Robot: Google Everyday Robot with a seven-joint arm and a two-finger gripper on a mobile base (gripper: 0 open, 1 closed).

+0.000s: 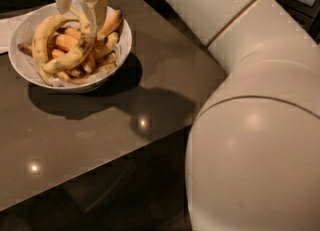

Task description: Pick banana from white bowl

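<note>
Brown-speckled yellow banana in white bowl, cream tool over it, grey-brown table.

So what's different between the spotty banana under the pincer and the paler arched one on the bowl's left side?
The spotty banana has brown speckles and dark edges; the paler banana looks cleaner-skinned. The spotty one lies slanted across the pile in the white bowl, its upper end beneath the open pincer; the paler one arches along the left side. Both are long, curved and yellow.
</note>
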